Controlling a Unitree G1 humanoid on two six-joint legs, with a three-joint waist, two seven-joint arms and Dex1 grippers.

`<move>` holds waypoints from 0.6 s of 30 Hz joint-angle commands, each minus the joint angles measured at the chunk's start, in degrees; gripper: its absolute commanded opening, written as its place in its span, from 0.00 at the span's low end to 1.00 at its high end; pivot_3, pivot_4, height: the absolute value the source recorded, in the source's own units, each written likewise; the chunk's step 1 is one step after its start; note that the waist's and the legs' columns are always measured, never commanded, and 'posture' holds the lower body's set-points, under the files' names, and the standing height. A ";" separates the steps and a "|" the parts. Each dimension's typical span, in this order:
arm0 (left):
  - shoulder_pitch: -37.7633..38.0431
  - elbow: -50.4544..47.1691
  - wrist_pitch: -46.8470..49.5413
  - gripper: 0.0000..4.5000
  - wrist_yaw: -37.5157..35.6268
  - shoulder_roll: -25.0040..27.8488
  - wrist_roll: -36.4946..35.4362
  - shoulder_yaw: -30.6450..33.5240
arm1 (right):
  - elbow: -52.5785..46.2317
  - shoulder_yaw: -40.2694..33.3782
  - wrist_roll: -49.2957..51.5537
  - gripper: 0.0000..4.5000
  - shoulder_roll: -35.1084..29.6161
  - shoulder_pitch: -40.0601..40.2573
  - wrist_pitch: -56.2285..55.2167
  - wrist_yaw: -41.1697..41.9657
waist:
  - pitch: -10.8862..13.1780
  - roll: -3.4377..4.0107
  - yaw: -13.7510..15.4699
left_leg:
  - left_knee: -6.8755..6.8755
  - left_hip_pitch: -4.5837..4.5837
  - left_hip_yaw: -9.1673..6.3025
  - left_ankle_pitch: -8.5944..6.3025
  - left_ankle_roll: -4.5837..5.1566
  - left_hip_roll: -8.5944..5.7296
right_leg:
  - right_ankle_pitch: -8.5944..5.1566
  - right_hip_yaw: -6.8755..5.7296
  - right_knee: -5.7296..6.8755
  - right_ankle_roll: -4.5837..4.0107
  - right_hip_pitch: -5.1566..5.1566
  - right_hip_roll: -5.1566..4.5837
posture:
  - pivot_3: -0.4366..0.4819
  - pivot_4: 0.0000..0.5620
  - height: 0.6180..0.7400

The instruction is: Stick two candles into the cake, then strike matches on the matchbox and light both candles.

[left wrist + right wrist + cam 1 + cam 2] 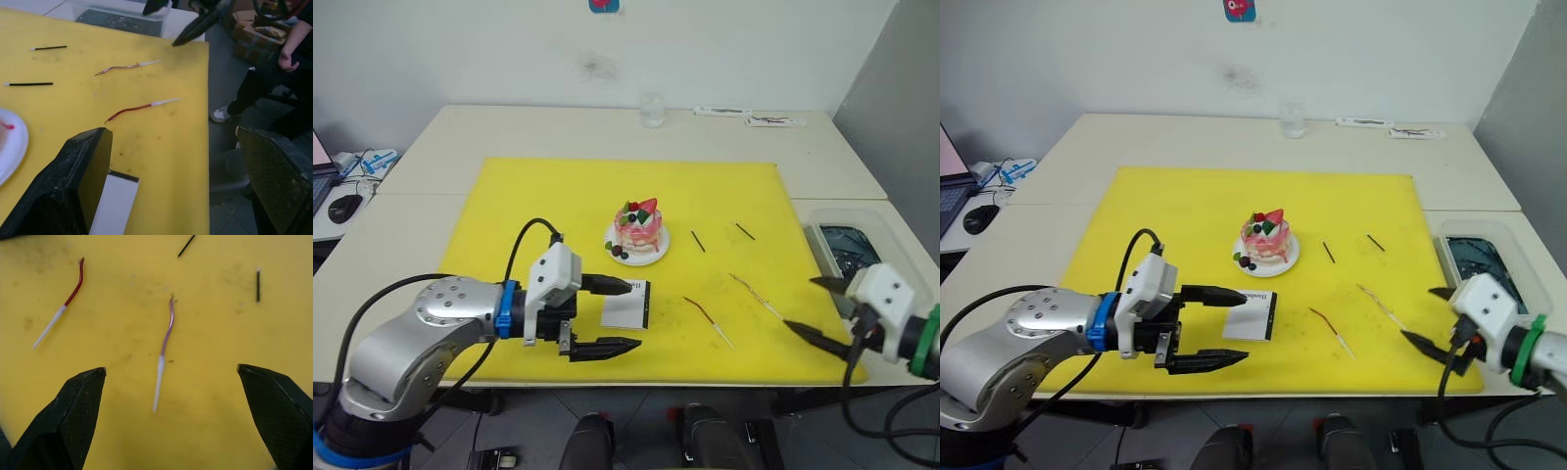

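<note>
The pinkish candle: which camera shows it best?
The right wrist view: the pinkish candle lies centred between the open right gripper fingers, whole and large. The head views show it as a thin line; the left wrist view shows it small.

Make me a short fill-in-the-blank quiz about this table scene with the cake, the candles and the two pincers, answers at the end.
1. The cake sits on a small white ____.
2. The two candles and the two matches all lie flat on the ____ mat.
3. The right pincer is open with a ____ lying between its fingers.
4. The left pincer is open beside the white ____.

Answers: plate; yellow; candle; matchbox
</note>
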 commanded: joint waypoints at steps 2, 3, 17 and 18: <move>-2.80 0.12 -1.36 0.99 0.48 -1.49 0.60 -1.87 | 1.13 1.97 -1.31 1.00 1.31 -1.21 0.34 -2.91 | 0.00 -0.01 -0.03 | 0.00 0.02 0.00 0.00 0.00 0.00 | 0.00 0.00 0.00 0.00 0.01 0.00 | 0.48 0.27 1.00; -3.12 0.08 -1.19 0.99 0.57 -1.88 0.32 -2.03 | 1.91 2.49 -1.78 1.00 1.58 -1.44 0.28 -3.37 | 0.00 0.00 -0.03 | 0.00 0.02 -0.01 0.00 0.00 0.00 | 0.00 0.00 0.01 0.00 0.01 0.01 | 0.48 0.27 1.00; -3.83 -0.91 -0.72 0.99 1.22 -3.19 -0.25 -3.22 | 9.32 6.98 -4.09 1.00 2.48 -3.18 -1.22 -4.74 | 0.00 0.00 0.03 | -0.01 0.01 -0.03 0.00 0.01 -0.01 | 0.00 0.00 0.01 0.00 0.03 0.01 | 0.48 0.27 1.00; -3.73 -1.04 -0.68 0.99 1.33 -3.21 -0.28 -3.26 | 9.56 7.23 -4.30 1.00 2.36 -3.00 -1.29 -4.64 | 0.00 0.00 0.03 | -0.01 0.01 -0.04 0.00 0.01 -0.01 | 0.00 0.00 0.00 0.00 0.03 0.01 | 0.48 0.27 1.00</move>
